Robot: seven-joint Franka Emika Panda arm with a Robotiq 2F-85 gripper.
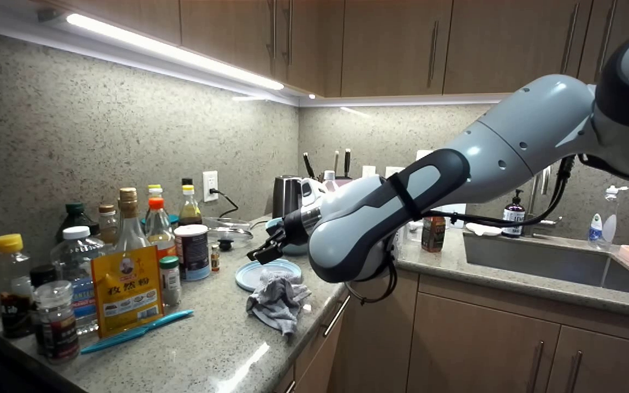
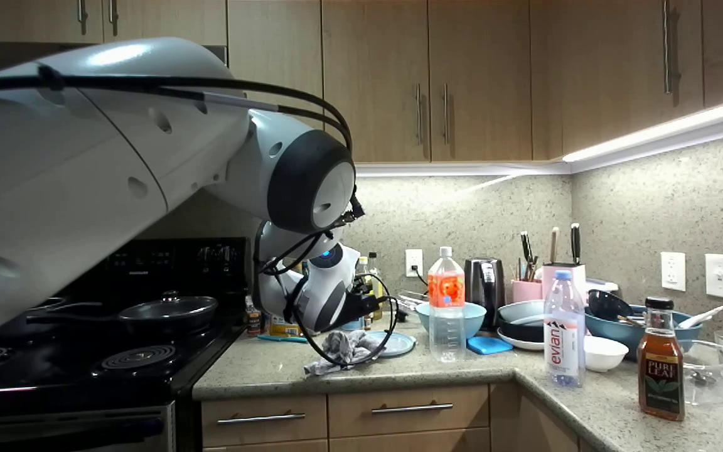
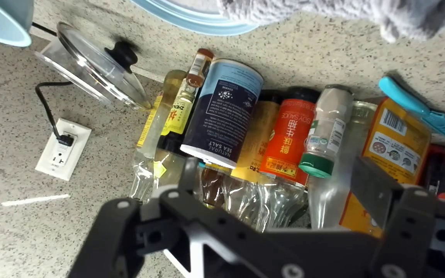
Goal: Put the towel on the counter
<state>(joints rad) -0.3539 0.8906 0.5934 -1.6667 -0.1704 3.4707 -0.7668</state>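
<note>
The grey towel (image 1: 279, 300) lies crumpled at the counter's front edge, partly over a light blue round lid or plate (image 1: 246, 277) and partly on the speckled counter (image 1: 205, 338). It also shows in an exterior view (image 2: 344, 350) and at the top edge of the wrist view (image 3: 342, 11), cut off there. My gripper (image 1: 264, 252) is above and behind the towel, apart from it, pointing toward the bottles at the wall. In the wrist view the gripper (image 3: 282, 183) has its fingers wide apart with nothing held between them; bottles show beyond.
Several bottles and jars, a sea salt can (image 3: 222, 112) and a yellow packet (image 1: 127, 289) line the wall. A teal knife (image 1: 140, 330) lies before them. A glass lid (image 3: 99, 69), blue bowl (image 2: 471, 317) and tall plastic bottle (image 2: 447, 326) stand near. The stove (image 2: 148, 376) borders the counter.
</note>
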